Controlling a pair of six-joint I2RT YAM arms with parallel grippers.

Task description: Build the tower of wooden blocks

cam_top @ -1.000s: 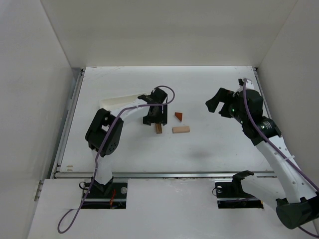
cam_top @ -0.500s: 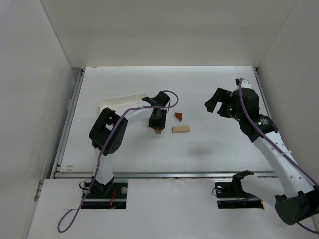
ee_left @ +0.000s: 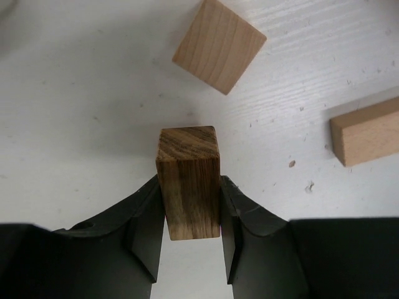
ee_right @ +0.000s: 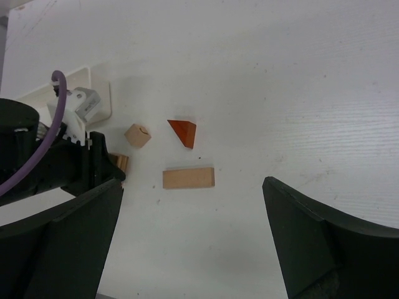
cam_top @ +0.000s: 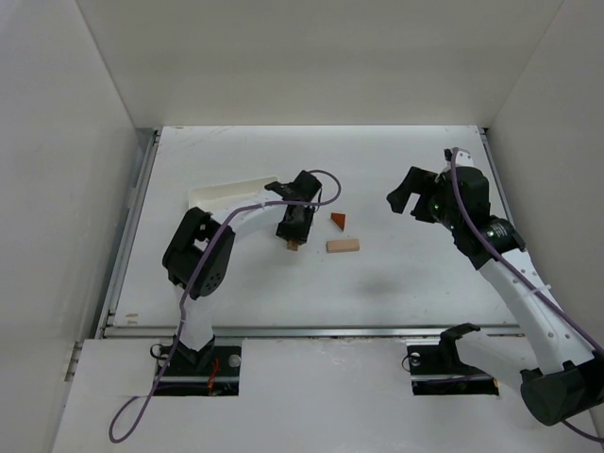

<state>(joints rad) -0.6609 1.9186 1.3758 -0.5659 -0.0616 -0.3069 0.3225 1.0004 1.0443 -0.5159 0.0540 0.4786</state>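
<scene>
My left gripper [ee_left: 190,190] is shut on a dark-grained wooden block [ee_left: 189,180], held end-out just above the table; in the top view the gripper [cam_top: 294,231] hides most of the block [cam_top: 294,247]. A light tan square block [ee_left: 218,45] lies just beyond it, and a long tan block [ee_left: 368,131] lies to its right. The long block [cam_top: 343,245] and the orange-red wedge [cam_top: 338,220] lie apart on the table. My right gripper [cam_top: 415,193] is open and empty, high above the table to the right. Its view shows the wedge [ee_right: 183,132], long block [ee_right: 189,177] and square block [ee_right: 138,135].
The long white tray [cam_top: 226,195] lies just left of my left gripper, at the back left. White walls close in the table on the left, back and right. A metal rail runs along the near edge [cam_top: 311,330].
My left gripper has closed on the dark block. My right gripper has drifted a little left and stays open.
</scene>
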